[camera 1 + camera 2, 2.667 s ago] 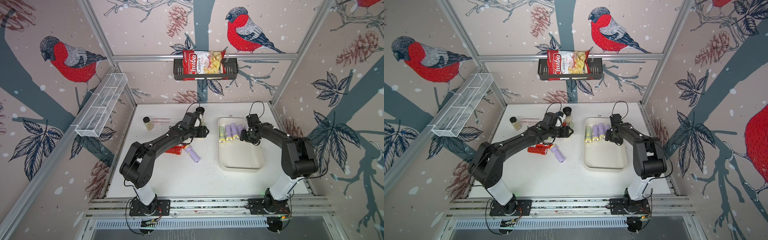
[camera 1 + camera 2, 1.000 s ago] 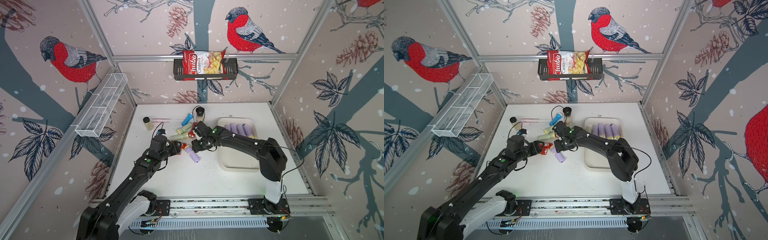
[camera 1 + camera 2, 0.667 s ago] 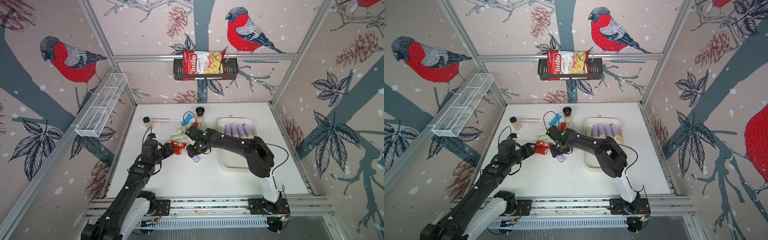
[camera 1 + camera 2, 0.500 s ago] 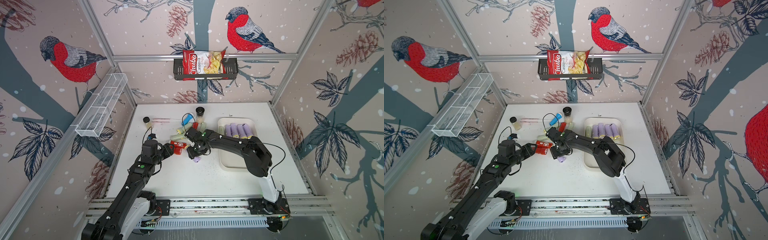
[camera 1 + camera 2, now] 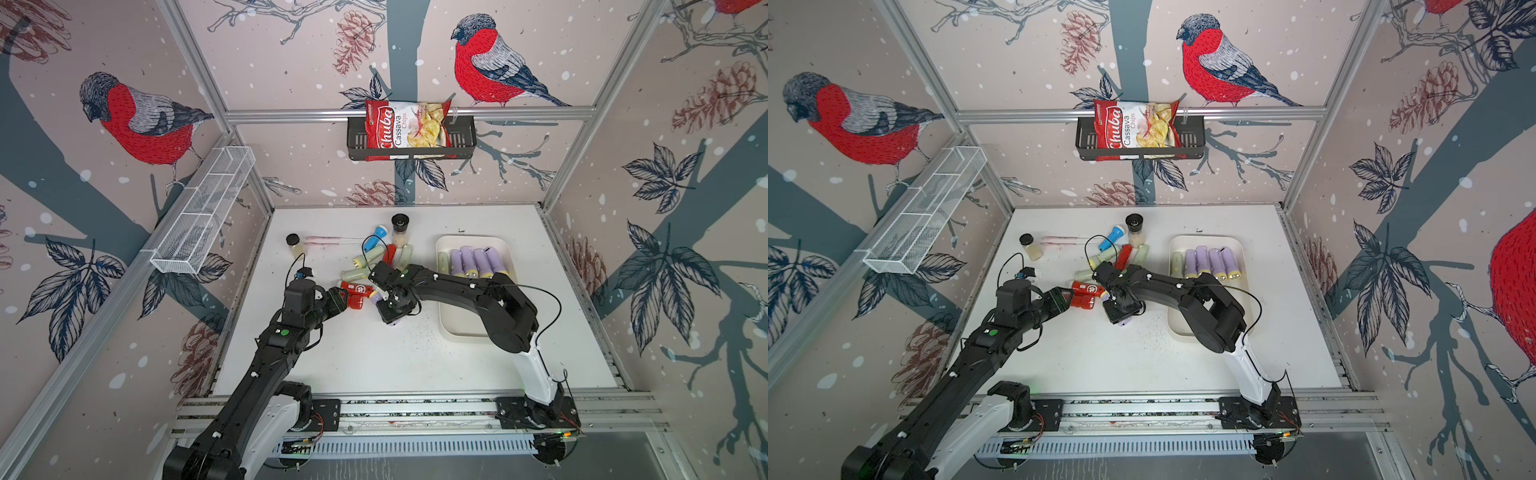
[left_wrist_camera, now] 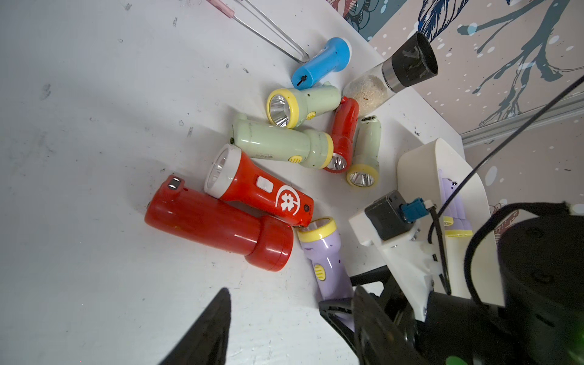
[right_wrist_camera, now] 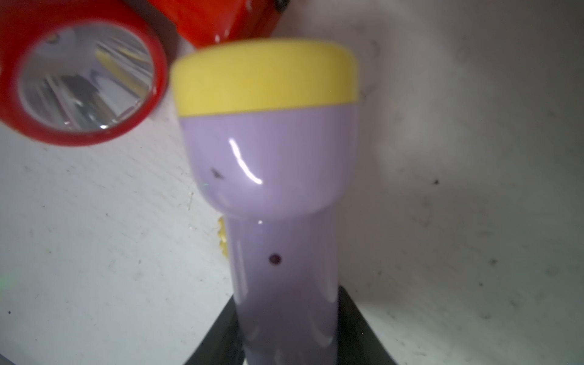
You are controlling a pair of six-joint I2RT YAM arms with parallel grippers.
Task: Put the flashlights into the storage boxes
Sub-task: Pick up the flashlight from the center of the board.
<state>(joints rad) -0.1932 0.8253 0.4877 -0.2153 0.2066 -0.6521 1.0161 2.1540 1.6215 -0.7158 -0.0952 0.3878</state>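
- Lilac flashlight (image 7: 271, 189): it lies on the counter (image 5: 374, 365) at the near edge of the loose pile. The right hand (image 5: 390, 308) is closing on its handle.
- Its long axis runs slantwise. The yellow head points away from the robot toward the red flashlights (image 5: 356, 291), and the tail points toward the robot.
- The tray (image 5: 459, 326) lies to the right of that hand, near but apart. The carry should therefore be a lift and a short swing rightward by the right arm, which is the nearer one.
- A row of flashlights (image 5: 478, 262) already fills the far end of the tray, heads toward the robot. The near end is bare.
- The left hand (image 5: 338, 298) is open with nothing between its jaws, just beside the red pair.
- In both top views the right hand hides the handle, leaving only the head and tail tip showing.
- The right wrist view shows dark fingers (image 7: 350, 319) against both sides of the handle.
- The left wrist view alone shows the yellow head touching a red flashlight's tail, so the lift may nudge it.
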